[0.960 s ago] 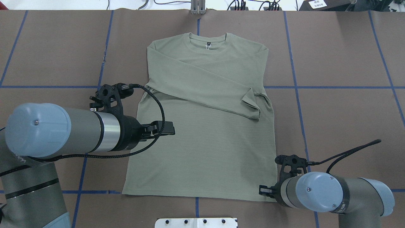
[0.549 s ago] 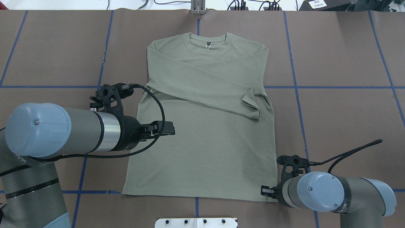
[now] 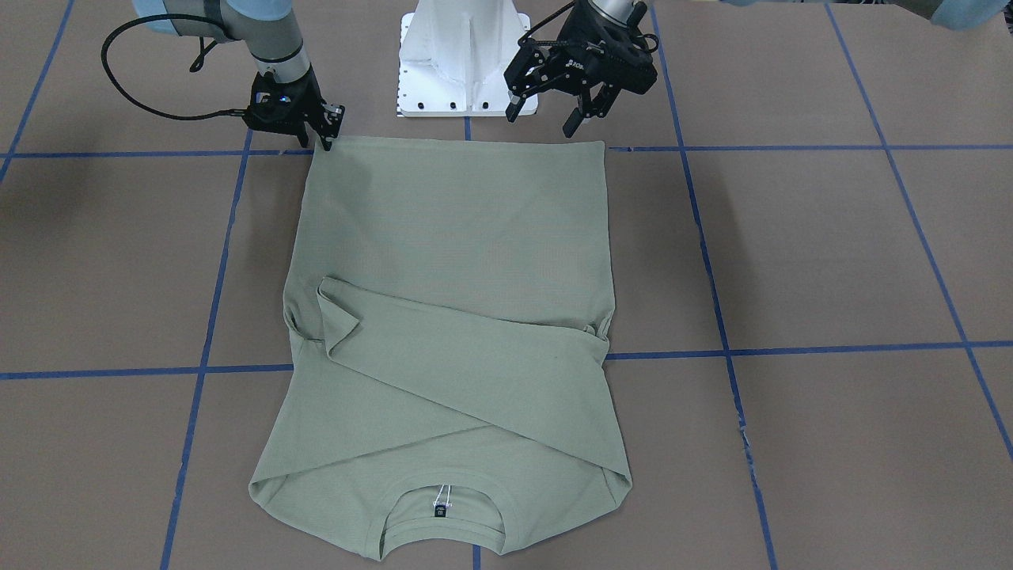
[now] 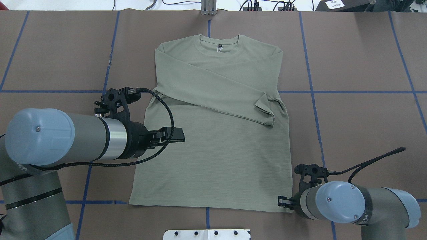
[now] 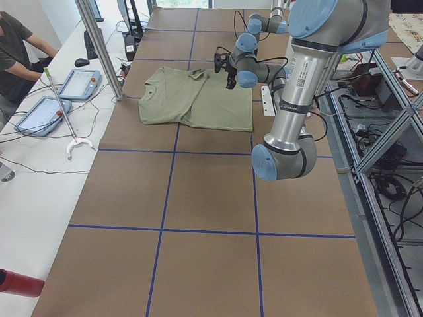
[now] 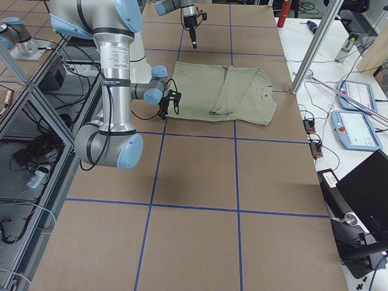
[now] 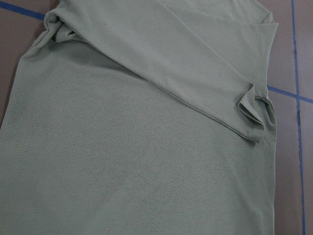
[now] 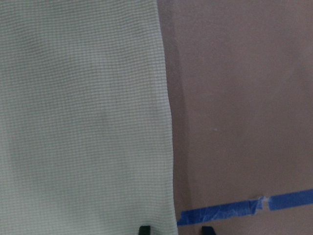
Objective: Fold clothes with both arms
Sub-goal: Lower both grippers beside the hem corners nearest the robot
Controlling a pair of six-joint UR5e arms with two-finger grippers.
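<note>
We have the sage-green long-sleeved shirt lying flat in the middle of the desk. Its neckline is on the far side, and both sleeves are crossed over the chest. From that we judge the next fold brings the hem up. That explains why our right tool sits low at the hem's right corner. Its wrist view shows the fingertips apart, straddling the shirt's side edge and gripping nothing yet. Our left tool hangs above the cloth with its jaws spread wide and empty. It is apart from its own hem corner, which it needs to reach for an even lift.
</note>
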